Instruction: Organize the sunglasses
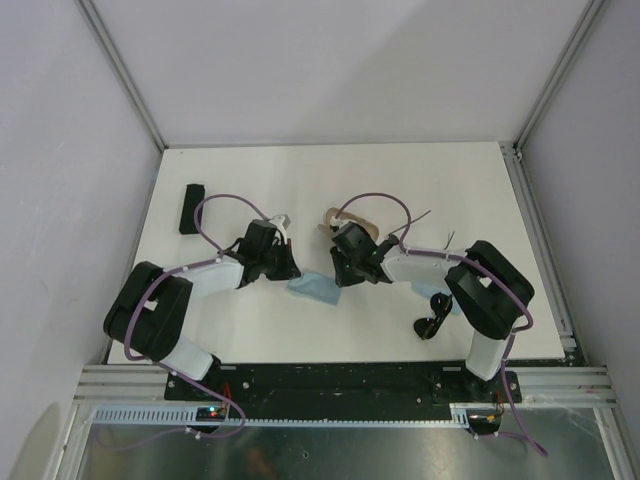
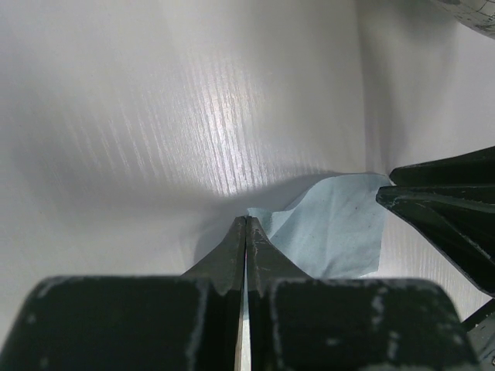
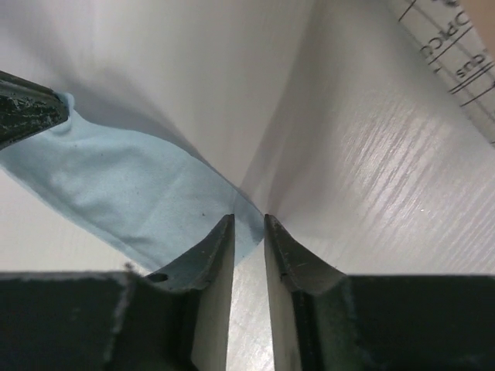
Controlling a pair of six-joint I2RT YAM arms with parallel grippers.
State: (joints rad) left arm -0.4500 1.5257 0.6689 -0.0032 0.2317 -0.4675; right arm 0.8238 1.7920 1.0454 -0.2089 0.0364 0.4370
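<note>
Resting left fingers together at blue cloth corner, pinch unclear | right fingers slightly apart, cloth edge between tips | table beneath both

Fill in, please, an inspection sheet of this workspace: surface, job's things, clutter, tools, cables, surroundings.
Surface: white table, no damage seen.
Job's things: chunky black sunglasses lie near the right arm's base. The thin dark wires beside the right arm are probably the wire-frame pair, mostly hidden.
Clutter: blue cloth between the tools; black oblong case far left; beige case partly hidden behind the right tool.
Tools: left tool shut, apparently pinching a cloth corner; right tool slightly open at another corner.
Cables: purple cables loop above both arms.
Surroundings: pale walls, metal frame posts.
</note>
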